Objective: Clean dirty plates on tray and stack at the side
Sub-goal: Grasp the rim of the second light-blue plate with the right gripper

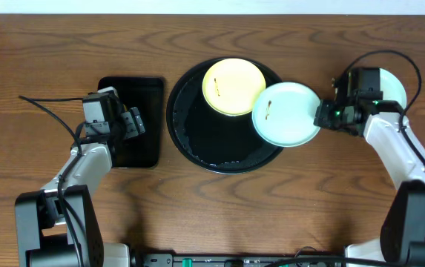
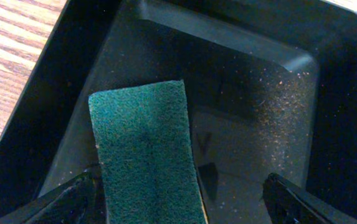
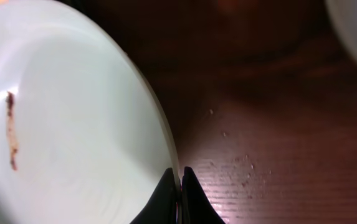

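A third plate (image 1: pixel 394 83) on the counter (image 1: pixel 286 200) is half hidden behind the right arm. The mint plate (image 1: pixel 286 113) overhangs the rim of the round tray (image 1: pixel 197 137), pinched by the closed right fingers (image 3: pixel 164 195); the yellow plate (image 1: pixel 233 87) lies inside. The left fingers (image 2: pixel 66 202), spread wide, straddle a sponge (image 2: pixel 144 149) in the rectangular tray (image 2: pixel 278 81).

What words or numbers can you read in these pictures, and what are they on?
There are none to read.
The yellow plate and the mint plate carry only brown smears, not letters.
The green sponge, the small black tray and the big round tray are plain, with no label or brand.
Nothing else in view shows writing.
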`<control>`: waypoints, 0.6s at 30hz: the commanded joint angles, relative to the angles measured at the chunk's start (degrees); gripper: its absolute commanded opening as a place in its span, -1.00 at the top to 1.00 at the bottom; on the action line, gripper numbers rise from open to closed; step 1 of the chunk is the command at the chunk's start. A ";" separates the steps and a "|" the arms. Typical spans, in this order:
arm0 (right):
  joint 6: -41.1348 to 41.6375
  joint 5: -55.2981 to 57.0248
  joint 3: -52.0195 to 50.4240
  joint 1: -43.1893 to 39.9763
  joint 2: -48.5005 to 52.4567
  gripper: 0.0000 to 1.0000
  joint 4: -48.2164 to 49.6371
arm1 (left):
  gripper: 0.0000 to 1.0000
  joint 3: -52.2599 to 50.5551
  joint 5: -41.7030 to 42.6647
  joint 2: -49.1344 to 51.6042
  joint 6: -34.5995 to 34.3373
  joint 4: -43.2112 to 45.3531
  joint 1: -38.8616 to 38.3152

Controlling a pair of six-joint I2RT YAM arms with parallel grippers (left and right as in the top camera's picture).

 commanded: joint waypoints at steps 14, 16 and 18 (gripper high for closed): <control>0.90 38.32 1.95 26.43 -7.72 0.98 -2.93 | -0.72 0.31 -0.33 -0.13 0.33 -0.13 0.17; 1.40 37.46 1.95 27.45 -7.74 0.98 -2.69 | -0.72 0.31 -0.31 -0.13 0.33 -0.13 0.17; 1.73 36.28 1.95 27.65 -7.76 0.98 -2.71 | -0.72 0.31 -0.31 -0.13 0.33 -0.09 0.17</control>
